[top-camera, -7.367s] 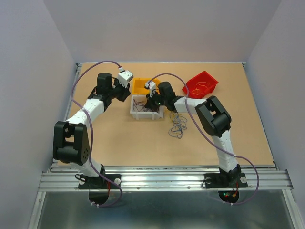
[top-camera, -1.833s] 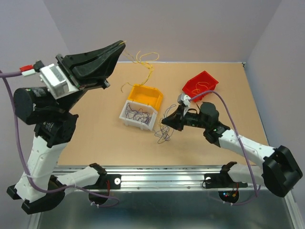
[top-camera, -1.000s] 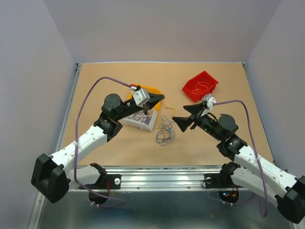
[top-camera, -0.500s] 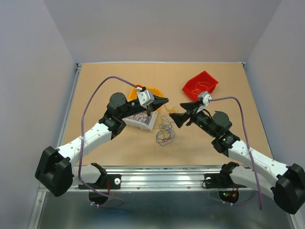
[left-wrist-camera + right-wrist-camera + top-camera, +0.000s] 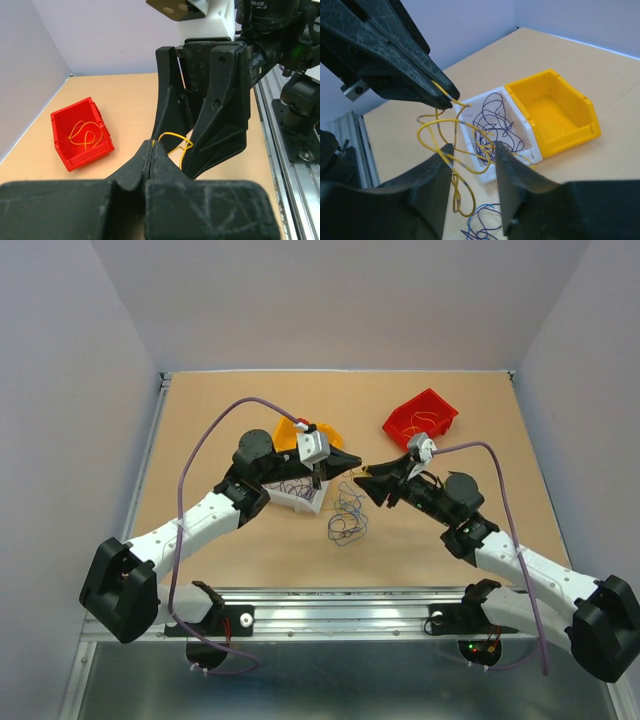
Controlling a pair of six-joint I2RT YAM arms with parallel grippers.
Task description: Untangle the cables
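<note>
A yellow cable (image 5: 456, 196) hangs in loops above the table, one end pinched in my left gripper (image 5: 350, 462), which is shut on it (image 5: 177, 134). My right gripper (image 5: 472, 150) faces the left one tip to tip. Its jaws stand partly apart, and the yellow loops run through the gap between them. Below, a loose clump of blue-purple cables (image 5: 345, 520) lies on the table. More purple cables (image 5: 492, 125) fill the white bin (image 5: 297, 498). In the left wrist view my left gripper (image 5: 152, 144) is pressed tight on the yellow strand, with the right gripper (image 5: 200, 125) close behind it.
A yellow bin (image 5: 555, 110) stands against the white bin (image 5: 520, 156), mostly hidden under my left wrist in the top view. A red bin (image 5: 420, 418) with yellow cables sits at the back right, also seen as the red bin (image 5: 80, 135). Grey walls surround the table.
My right gripper has moved left and up to the left gripper's tip, and its jaws have narrowed around the yellow loops. The left gripper shifted slightly right, still holding the yellow cable.
</note>
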